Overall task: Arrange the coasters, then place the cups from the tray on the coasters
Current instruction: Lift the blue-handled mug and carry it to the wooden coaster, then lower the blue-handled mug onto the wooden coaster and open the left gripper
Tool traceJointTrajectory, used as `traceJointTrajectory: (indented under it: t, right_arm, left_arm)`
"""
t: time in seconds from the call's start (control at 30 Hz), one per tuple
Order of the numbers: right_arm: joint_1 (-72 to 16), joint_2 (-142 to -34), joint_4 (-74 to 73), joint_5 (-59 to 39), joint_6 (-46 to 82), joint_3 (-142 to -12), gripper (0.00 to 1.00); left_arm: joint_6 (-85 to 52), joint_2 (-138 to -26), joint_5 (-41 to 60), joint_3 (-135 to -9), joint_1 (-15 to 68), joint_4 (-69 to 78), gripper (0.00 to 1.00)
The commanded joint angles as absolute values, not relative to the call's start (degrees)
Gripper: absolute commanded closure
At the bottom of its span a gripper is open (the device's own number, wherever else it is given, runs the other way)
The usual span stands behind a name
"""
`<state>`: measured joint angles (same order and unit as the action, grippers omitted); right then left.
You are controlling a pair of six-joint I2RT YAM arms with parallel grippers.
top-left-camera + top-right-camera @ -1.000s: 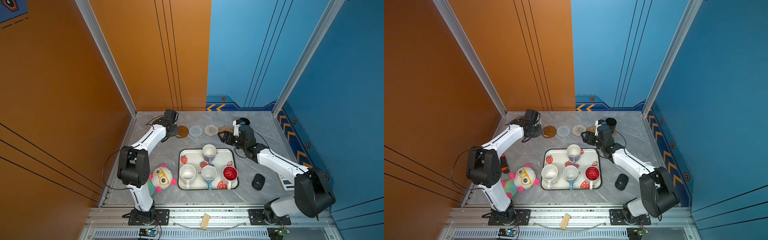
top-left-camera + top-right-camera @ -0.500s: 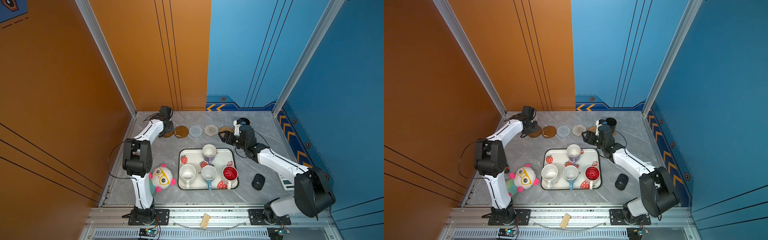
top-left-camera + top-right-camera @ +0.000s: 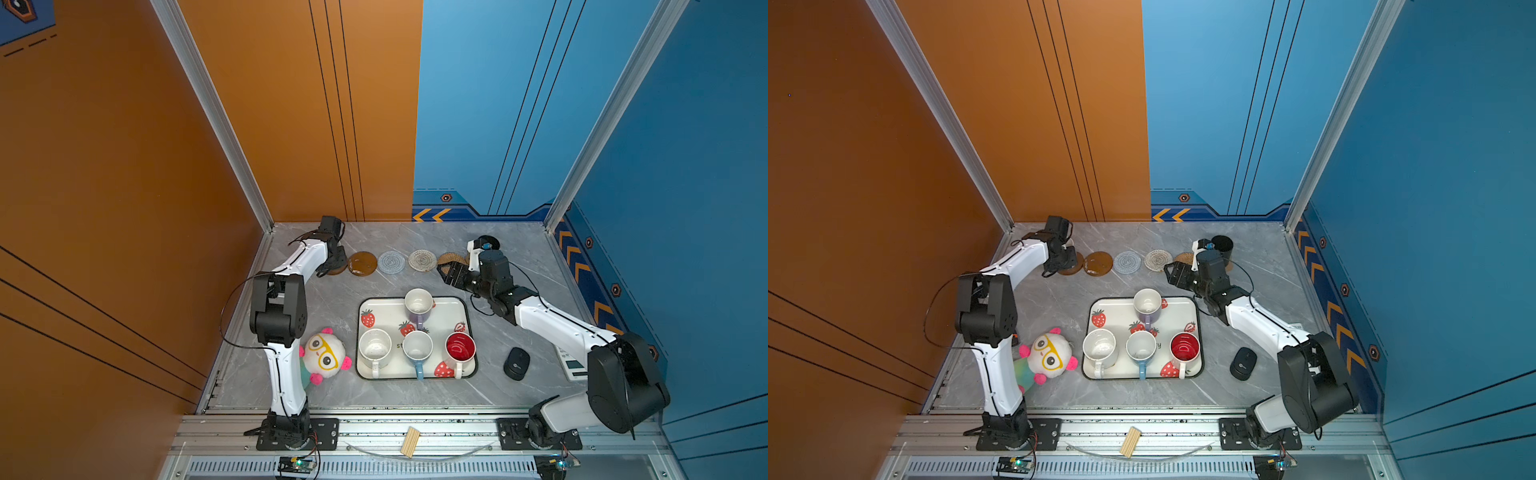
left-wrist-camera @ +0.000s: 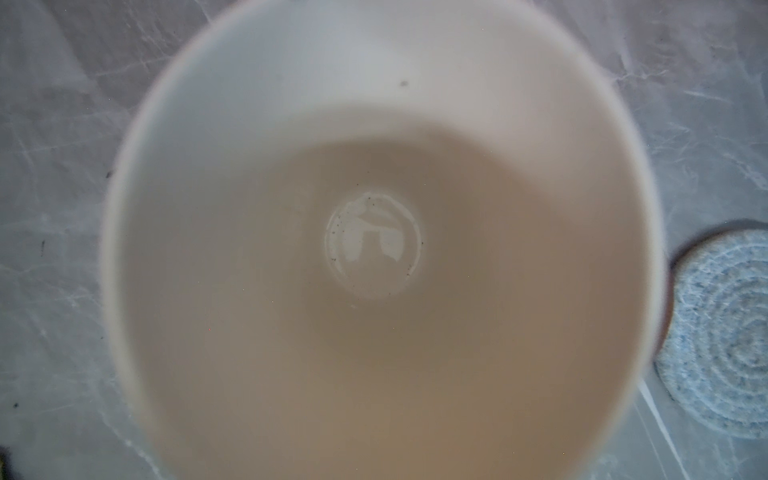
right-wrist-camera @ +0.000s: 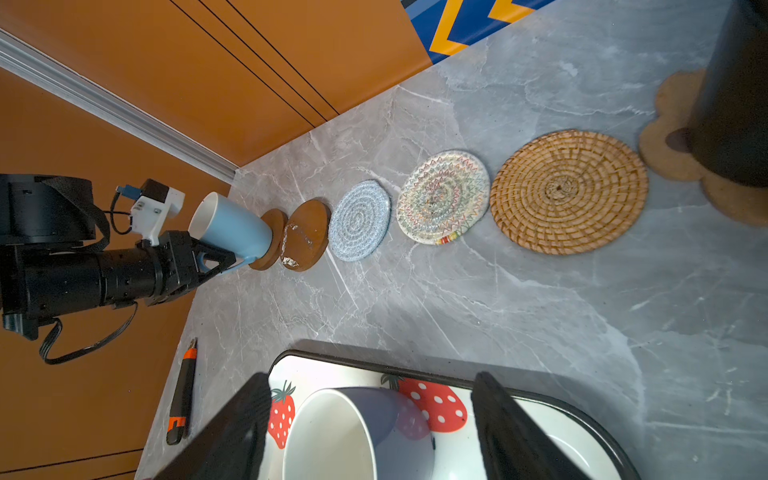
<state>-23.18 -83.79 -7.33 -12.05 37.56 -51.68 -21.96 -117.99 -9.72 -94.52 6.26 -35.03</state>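
My left gripper is shut on the handle of a light blue cup, whose base sits on the end brown coaster. That cup's pale inside fills the left wrist view and hides the fingers. The row of coasters continues with a brown disc, a grey woven one, a cream woven one and a rattan one. A black cup stands on the paw coaster. My right gripper hangs open above the lavender cup on the tray. Also on the tray are a speckled cup, a blue cup and a red-lined cup.
A plush toy lies left of the tray, by the left arm's base. A black mouse and a white device lie to the right. An orange-and-black box cutter rests near the left wall. Walls close in the back and sides.
My left gripper carried the blue cup leftward from beside the second brown disc to the end brown disc. The right arm has stayed still.
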Motion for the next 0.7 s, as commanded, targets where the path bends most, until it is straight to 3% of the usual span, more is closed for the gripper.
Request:
traceJointTrajectory:
  t: [0.0,0.53,0.67]
  right_arm:
    - [-22.68,-84.71,-7.74,-13.16,38.23,-51.82,0.26]
    - [-22.68,-85.59,-7.67,-13.46,38.32,-52.52,0.26]
    - [-22.68,-85.68,-7.65,-13.62,38.29,-52.68,0.25]
  left_arm:
    - [-22.24,-118.45,-9.40,-97.56,5.80,-33.09,1.00]
    - [-21.80,-119.36,-8.63,-97.48,5.71,-32.96,1.00]
    - [-21.80,-119.25,-8.59,-97.38,5.68,-32.96,0.90]
